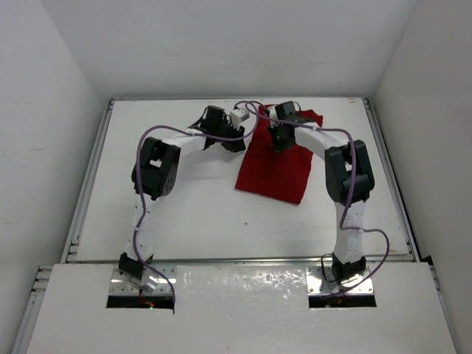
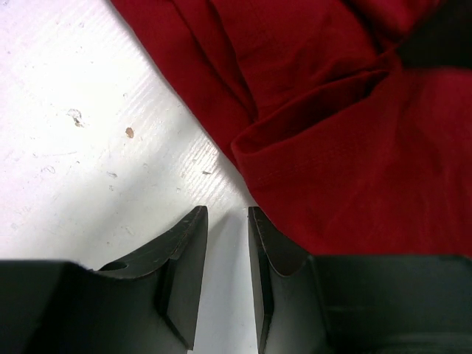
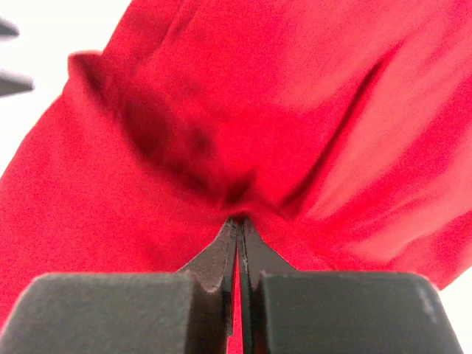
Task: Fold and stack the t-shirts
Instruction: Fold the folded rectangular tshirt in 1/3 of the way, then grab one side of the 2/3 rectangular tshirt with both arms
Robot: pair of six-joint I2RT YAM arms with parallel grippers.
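Observation:
The dark red t-shirt [image 1: 274, 173] lies partly folded and wrinkled at the back centre-right of the white table [image 1: 184, 214]. My right gripper [image 1: 279, 140] is over its upper part. In the right wrist view the right gripper [image 3: 237, 220] is shut, pinching a bunched fold of the t-shirt [image 3: 295, 110]. My left gripper [image 1: 236, 139] sits at the shirt's upper left edge. In the left wrist view the left gripper [image 2: 226, 214] stands open by a narrow gap over bare table, with nothing between its fingers. There the t-shirt [image 2: 332, 147] lies just right of the right finger [image 2: 265, 243].
Purple cables [image 1: 155, 133] loop over both arms. Raised rails [image 1: 88, 177] border the table on the left, right and back, with white walls beyond. A white front panel [image 1: 243, 310] covers the near edge between the arm bases.

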